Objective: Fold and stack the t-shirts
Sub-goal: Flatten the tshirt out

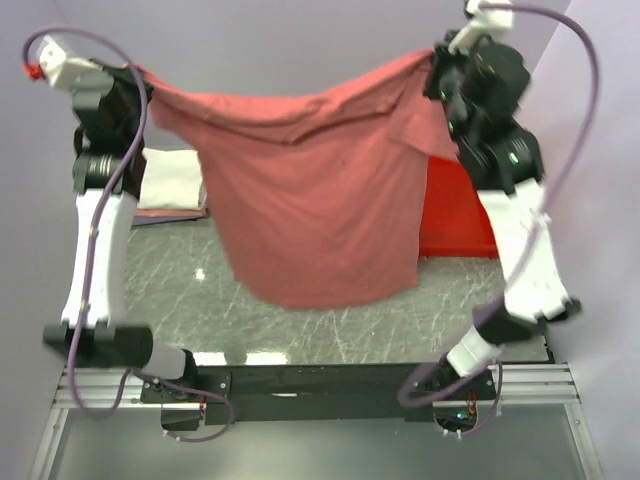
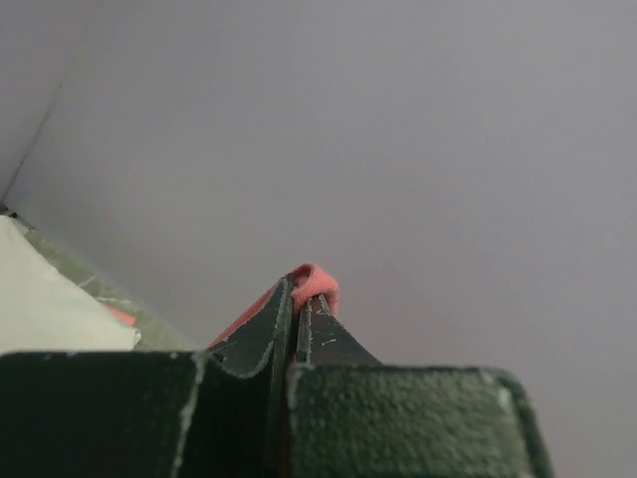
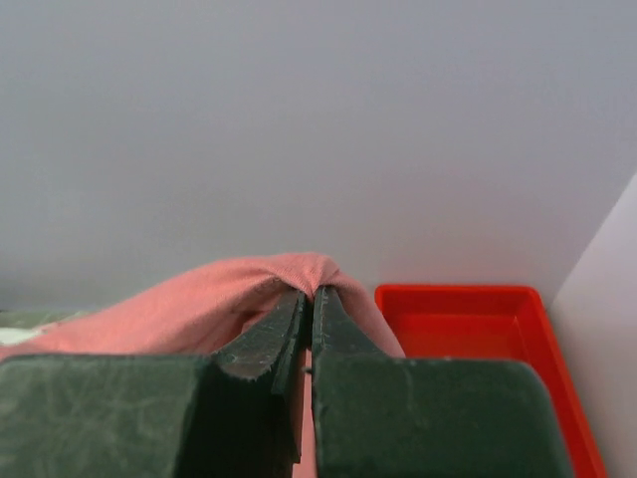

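Observation:
A dusty salmon-red t-shirt (image 1: 310,200) hangs spread in the air between both arms, high above the table, its lower hem drooping over the marble top. My left gripper (image 1: 143,78) is shut on the shirt's left top corner, where a red fold (image 2: 317,284) pokes out past the tips of my left gripper (image 2: 297,299). My right gripper (image 1: 436,62) is shut on the right top corner, with pink-red cloth (image 3: 219,299) draped over the tips of my right gripper (image 3: 311,297). A folded white t-shirt (image 1: 172,180) lies on a pale pink one at the back left.
A bright red plastic tray (image 1: 460,215) sits at the back right, partly behind the right arm, and shows as the tray (image 3: 478,329) in the right wrist view. The dark marble table (image 1: 180,290) runs below the shirt. Pale walls stand close behind and at both sides.

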You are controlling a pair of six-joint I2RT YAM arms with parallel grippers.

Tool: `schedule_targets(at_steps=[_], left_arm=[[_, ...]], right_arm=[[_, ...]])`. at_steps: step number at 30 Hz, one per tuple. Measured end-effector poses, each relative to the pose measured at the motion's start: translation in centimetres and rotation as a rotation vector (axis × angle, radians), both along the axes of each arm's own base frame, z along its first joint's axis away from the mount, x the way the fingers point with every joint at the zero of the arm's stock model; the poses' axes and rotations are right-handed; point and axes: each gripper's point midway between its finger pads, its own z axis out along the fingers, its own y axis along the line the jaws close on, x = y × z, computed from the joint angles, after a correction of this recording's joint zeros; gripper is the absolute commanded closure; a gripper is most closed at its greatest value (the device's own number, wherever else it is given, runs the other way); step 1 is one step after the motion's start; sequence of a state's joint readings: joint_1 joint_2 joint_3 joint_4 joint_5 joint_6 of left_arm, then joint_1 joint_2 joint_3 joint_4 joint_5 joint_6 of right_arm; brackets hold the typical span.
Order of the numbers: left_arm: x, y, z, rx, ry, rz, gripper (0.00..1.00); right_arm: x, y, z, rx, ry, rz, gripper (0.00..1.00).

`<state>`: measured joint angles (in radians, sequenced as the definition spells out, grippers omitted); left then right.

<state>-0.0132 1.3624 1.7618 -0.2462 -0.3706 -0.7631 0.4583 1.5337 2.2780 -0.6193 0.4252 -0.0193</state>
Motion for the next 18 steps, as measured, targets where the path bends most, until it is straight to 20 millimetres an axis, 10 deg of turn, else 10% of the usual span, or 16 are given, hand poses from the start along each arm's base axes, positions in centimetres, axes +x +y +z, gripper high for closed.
schedule_targets(at_steps=[6,13,18], left_arm=[[5.9,0.8,0.5,0.026,0.010,-0.053,0.99],[2.6,0.7,7.4,0.069,-0.167,-0.113,0.99],[-1.0,1.1,4.7,0.077,-0.156,-0.106,0.99]], right_arm=[[6.1,0.6,-0.6,-0.017,-0.017,0.033,1.00],[1.9,-0.2,4.9,0.013,-0.189,0.104,1.00],[-1.6,0.0,2.4,-0.031,-0.157,0.193,1.00]])
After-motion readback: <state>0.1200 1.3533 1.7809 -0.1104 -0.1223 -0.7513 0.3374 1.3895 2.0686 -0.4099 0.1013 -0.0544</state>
